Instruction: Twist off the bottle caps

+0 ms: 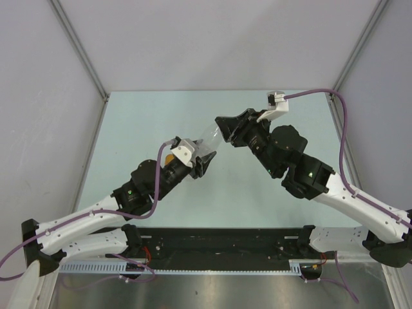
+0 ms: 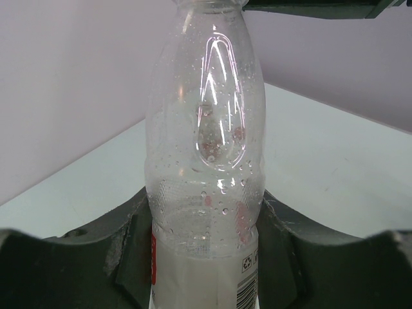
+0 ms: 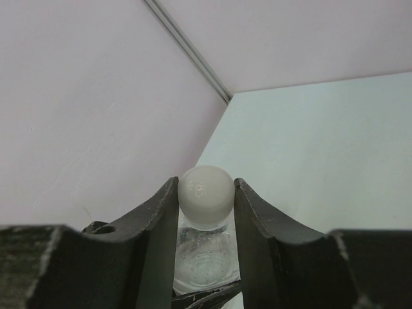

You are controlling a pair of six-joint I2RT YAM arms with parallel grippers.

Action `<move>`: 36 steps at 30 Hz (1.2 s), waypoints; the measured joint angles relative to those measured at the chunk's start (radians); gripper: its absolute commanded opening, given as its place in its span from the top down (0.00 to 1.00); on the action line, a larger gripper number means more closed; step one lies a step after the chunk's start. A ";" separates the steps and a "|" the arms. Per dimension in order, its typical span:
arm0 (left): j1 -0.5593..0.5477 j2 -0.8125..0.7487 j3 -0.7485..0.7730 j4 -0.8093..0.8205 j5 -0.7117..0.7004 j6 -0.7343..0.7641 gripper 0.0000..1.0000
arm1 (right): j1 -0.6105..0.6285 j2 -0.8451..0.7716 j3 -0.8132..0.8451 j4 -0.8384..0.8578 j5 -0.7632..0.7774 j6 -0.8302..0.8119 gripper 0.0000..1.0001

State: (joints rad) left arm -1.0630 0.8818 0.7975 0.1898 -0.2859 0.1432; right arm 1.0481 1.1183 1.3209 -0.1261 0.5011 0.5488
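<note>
My left gripper (image 2: 206,257) is shut on the lower body of a clear bottle (image 2: 206,148) with a white label and a red band at its edge. Droplets cling to the inside of the bottle. The bottle (image 1: 214,137) is held off the table between both arms. Its white cap (image 3: 205,195) sits between the fingers of my right gripper (image 3: 206,199), which is shut on it, with both pads touching its sides. The bottle's neck (image 3: 206,264) shows just below the cap. In the top view the left gripper (image 1: 205,159) and right gripper (image 1: 226,133) face each other.
Something orange (image 1: 168,158) shows beside the left wrist, mostly hidden by the arm. The pale green table (image 1: 161,116) is bounded by grey walls at the left, back and right. A black rail (image 1: 219,238) runs along the near edge.
</note>
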 measured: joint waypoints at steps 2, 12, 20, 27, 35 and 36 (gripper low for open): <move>0.000 0.000 0.000 0.000 0.000 0.000 1.00 | 0.000 0.000 0.000 0.000 0.000 -0.002 1.00; 0.023 -0.054 0.005 -0.047 0.131 -0.047 1.00 | -0.045 -0.028 0.002 0.003 -0.192 -0.071 1.00; 0.140 -0.054 0.073 -0.086 0.481 -0.192 1.00 | -0.164 -0.086 0.003 0.029 -0.544 -0.120 1.00; 0.239 0.008 0.162 -0.059 0.864 -0.349 1.00 | -0.264 -0.137 -0.031 0.163 -0.896 -0.139 1.00; 0.247 0.105 0.226 0.019 1.257 -0.488 1.00 | -0.300 -0.140 -0.034 0.301 -1.260 -0.136 1.00; 0.247 0.115 0.226 0.034 1.302 -0.509 1.00 | -0.303 -0.137 -0.035 0.313 -1.305 -0.135 1.00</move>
State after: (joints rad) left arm -0.8158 0.9966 1.0233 0.2237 1.0164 -0.3653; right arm 0.7452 0.9817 1.2854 0.1867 -0.8036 0.4141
